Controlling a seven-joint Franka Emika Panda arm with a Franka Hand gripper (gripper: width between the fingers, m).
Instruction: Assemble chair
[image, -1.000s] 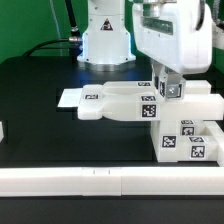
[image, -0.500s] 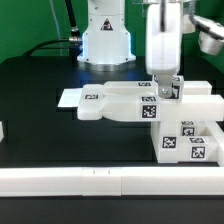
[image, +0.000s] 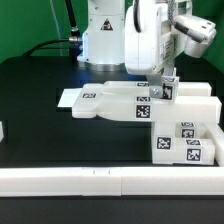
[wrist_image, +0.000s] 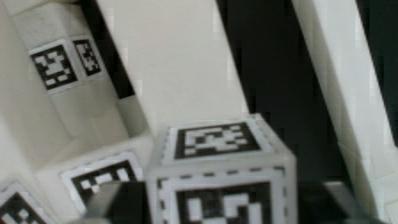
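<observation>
Hanging low over the black bench (image: 40, 100), the gripper (image: 162, 85) is closed around a small tagged white block (image: 163, 90) that sits on top of the white chair parts; in the wrist view the same block (wrist_image: 217, 165) fills the space between the two dark fingers (wrist_image: 114, 198), its tagged faces turned toward the camera. Directly beneath the gripper lies the long flat chair piece (image: 115, 103), resting flat with its long axis running across the bench from under the gripper toward the exterior view's left, where its end is rounded; a tag shows on its front face just below the gripper. Just below and in front of the gripper, nearer the camera, stands a blocky chair part (image: 185, 143) with several tags on its front and top faces, touching the flat piece. Beyond the rounded end, well away from the gripper, the marker board (image: 76, 98) lies flat on the bench. Farthest from the gripper, a long white rail (image: 100, 178) runs along the near edge of the bench.
</observation>
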